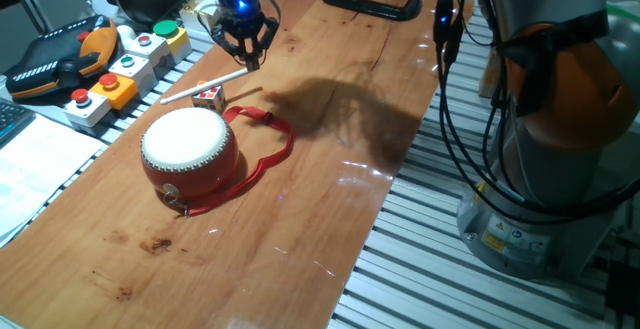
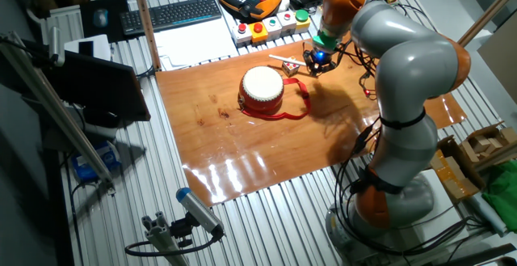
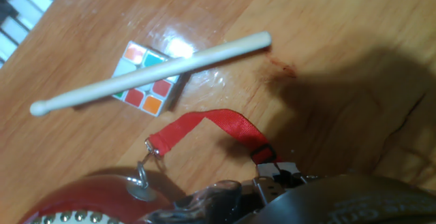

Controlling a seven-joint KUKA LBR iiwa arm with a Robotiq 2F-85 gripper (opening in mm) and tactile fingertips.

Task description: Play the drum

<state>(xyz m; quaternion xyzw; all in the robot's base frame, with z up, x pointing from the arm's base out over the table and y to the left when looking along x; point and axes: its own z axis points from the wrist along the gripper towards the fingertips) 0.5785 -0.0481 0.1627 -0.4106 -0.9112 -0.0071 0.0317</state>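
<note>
No readable text in any view

A sticker (image 1: 497, 237) with a yellow warning mark sits on the robot base (image 1: 540, 219), its print too small to read; the keyboard (image 2: 174, 13) keys are likewise illegible from this far.

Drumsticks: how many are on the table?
1. The drumstick lies across a small puzzle cube, just beyond the drum. Another could be hidden from these views.
</note>
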